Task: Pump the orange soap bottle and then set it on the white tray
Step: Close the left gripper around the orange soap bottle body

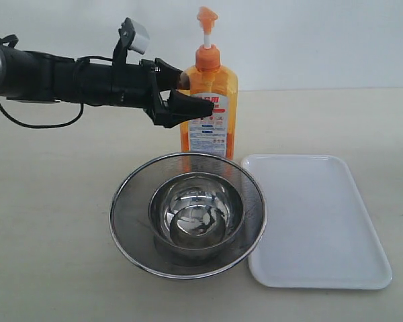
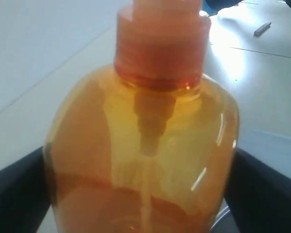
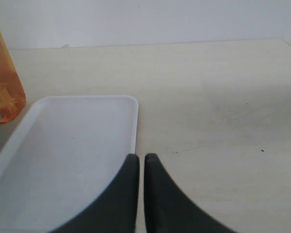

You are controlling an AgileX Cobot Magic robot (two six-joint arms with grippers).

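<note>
A: Where do we find the orange soap bottle?

B: We see it upright near the far edge of the table, about midway along that edge, just behind the steel mesh strainer. Its pump head stands raised on the white stem. The strainer's rim hides the bottle's base from us, so we cannot tell whether it rests on the table.

A: And the left tool?

B: It extends level from the table's left side and is clamped on the bottle's upper body. In its wrist view we see the two black fingers touching the bottle, one on each side, below the orange collar.

A: What about the white tray?

B: We find it lying flat toward the right edge, closer to the near edge than the bottle is. Its left rim meets the strainer's rim, and the bottle stands apart from it.

A: What do we see in the strainer?

B: A steel bowl sits in its middle.

A: And the right tool?

B: We see it only in its own wrist view. Its fingers are pressed almost together, with a thin slit between them, and they hold nothing. The tips sit over the tray's rim.
</note>
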